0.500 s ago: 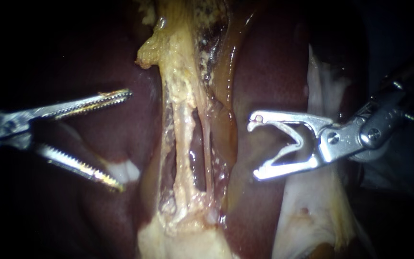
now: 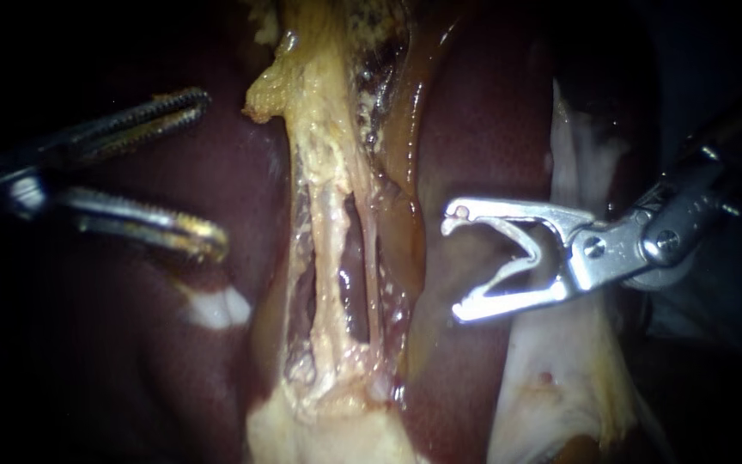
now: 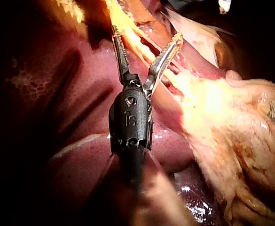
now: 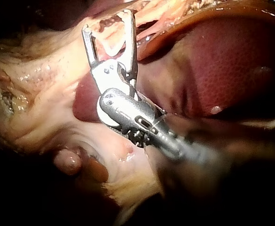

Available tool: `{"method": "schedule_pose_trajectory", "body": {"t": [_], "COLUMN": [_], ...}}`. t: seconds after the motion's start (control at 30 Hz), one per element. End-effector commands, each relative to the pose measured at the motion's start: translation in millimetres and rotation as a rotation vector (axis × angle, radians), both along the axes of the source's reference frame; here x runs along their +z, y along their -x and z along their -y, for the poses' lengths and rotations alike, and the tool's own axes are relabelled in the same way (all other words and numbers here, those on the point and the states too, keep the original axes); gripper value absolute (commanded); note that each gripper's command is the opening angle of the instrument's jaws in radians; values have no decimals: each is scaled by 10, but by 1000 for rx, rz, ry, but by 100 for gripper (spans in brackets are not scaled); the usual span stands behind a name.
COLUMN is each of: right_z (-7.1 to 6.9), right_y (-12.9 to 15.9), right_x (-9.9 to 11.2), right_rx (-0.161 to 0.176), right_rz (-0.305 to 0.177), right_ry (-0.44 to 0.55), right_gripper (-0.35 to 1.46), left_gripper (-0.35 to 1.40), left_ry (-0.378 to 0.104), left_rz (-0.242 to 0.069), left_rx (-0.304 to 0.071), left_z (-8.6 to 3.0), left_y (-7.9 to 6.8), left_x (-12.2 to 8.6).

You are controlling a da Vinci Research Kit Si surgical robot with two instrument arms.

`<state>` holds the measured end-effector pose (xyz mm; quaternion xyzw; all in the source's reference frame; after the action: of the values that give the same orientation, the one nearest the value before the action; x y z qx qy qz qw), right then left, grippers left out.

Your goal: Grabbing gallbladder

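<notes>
A yellowish band of tissue runs down the middle of the endoscope view, splitting lower down into thin tubes with dark gaps between them. I cannot tell which part is the gallbladder. Dark red liver lies on both sides. My left instrument has serrated jaws that stand open, left of the band and clear of it, holding nothing. In the left wrist view, the left instrument has its jaws spread just before the yellow strands. My right instrument is open to the right of the band, holding an open V-shaped clip between its jaws, as the right wrist view confirms.
A pale membrane hangs under the right instrument's shaft. A small white patch marks the liver below the left jaws. A bulky yellow fatty mass lies beside the left instrument in its wrist view.
My left instrument has risen and drawn slightly back to the left, its jaws still open. The right instrument and the tissue have not moved.
</notes>
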<state>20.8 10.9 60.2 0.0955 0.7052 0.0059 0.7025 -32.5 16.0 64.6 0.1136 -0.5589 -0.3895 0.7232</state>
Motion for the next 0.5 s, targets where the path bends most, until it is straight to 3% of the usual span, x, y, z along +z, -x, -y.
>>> {"method": "schedule_pose_trajectory", "body": {"t": [0.03, 0.33, 0.5], "right_z": [1, 1, 1], "right_y": [0, 0, 0], "right_x": [0, 0, -1], "right_rx": [0, 0, 0], "right_rz": [-1, 0, -1], "right_ry": [0, 0, 0], "right_gripper": [60, 60, 60], "left_gripper": [91, 83, 76], "left_ry": [-22, -148, -160], "left_rz": [0, 27, 30], "left_rx": [-13, -86, -92], "left_z": [-2, -22, -30], "left_y": [5, 24, 29], "left_x": [6, 34, 44]}}
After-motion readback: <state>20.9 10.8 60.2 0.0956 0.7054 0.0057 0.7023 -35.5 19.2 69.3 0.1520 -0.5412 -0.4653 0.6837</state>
